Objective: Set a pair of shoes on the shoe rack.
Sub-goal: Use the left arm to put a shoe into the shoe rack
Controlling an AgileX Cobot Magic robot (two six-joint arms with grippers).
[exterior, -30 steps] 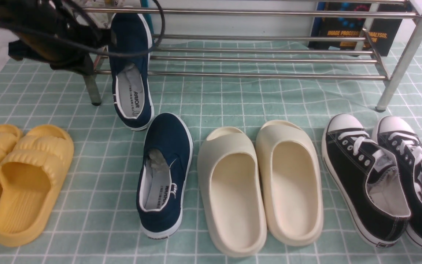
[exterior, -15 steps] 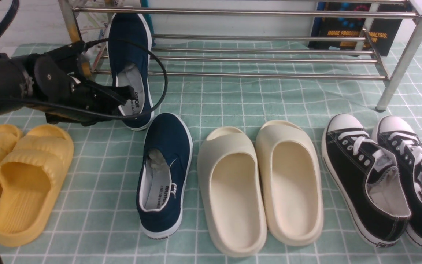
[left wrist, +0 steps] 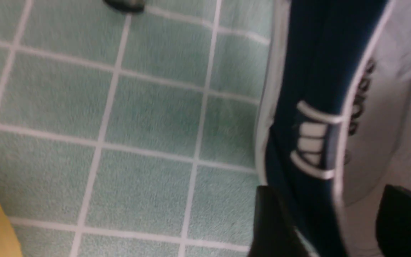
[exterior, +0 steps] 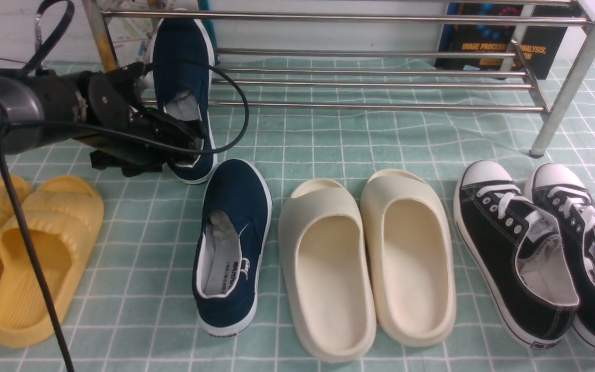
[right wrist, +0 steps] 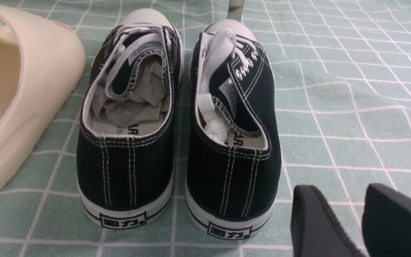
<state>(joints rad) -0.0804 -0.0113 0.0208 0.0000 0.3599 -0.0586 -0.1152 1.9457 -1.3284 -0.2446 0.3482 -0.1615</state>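
One navy slip-on shoe (exterior: 184,67) lies sloped, its toe on the lower bars of the silver shoe rack (exterior: 370,107) and its heel down at the green cloth. My left gripper (exterior: 191,139) is open at that heel. In the left wrist view my left gripper (left wrist: 330,200) straddles the shoe's side wall (left wrist: 316,71), one finger outside it and one inside over the insole. The second navy shoe (exterior: 233,243) lies flat on the cloth in front. My right gripper (right wrist: 344,189) is open and empty, in front of the black sneakers.
Yellow slides (exterior: 39,248) lie at the left, cream slides (exterior: 364,258) in the middle, black lace-up sneakers (exterior: 519,248) at the right. The rack's right leg (exterior: 561,103) stands beyond the sneakers. A dark book (exterior: 504,46) leans behind the rack.
My left arm has come down from the upper left to the heel of the leaning navy shoe, and its jaws have spread. The shoes have not moved.
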